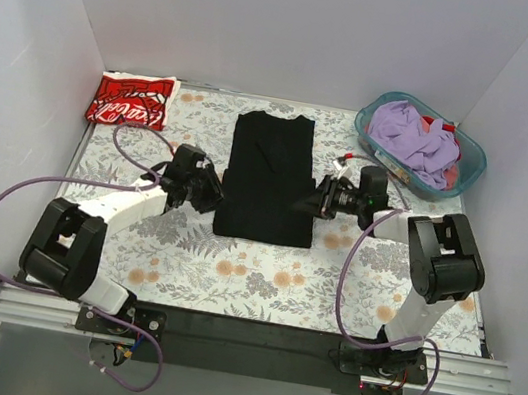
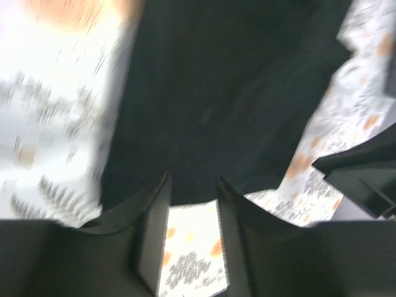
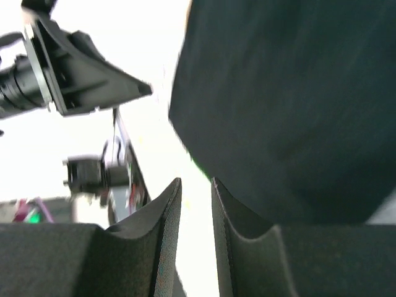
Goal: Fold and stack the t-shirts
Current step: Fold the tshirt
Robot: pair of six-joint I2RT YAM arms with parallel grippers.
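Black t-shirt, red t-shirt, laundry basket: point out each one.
black t-shirt (image 1: 267, 178), top view, middle of the cloth.
red t-shirt (image 1: 130, 100), top view, on its white lettering.
laundry basket (image 1: 475, 162), top view, right rim.

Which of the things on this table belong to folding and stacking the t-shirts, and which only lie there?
Belong to the job: black t-shirt; red t-shirt.
Only lying there: basket; purple clothes inside it; floral table cover.

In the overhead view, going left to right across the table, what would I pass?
red shirt → left gripper → black shirt → right gripper → basket
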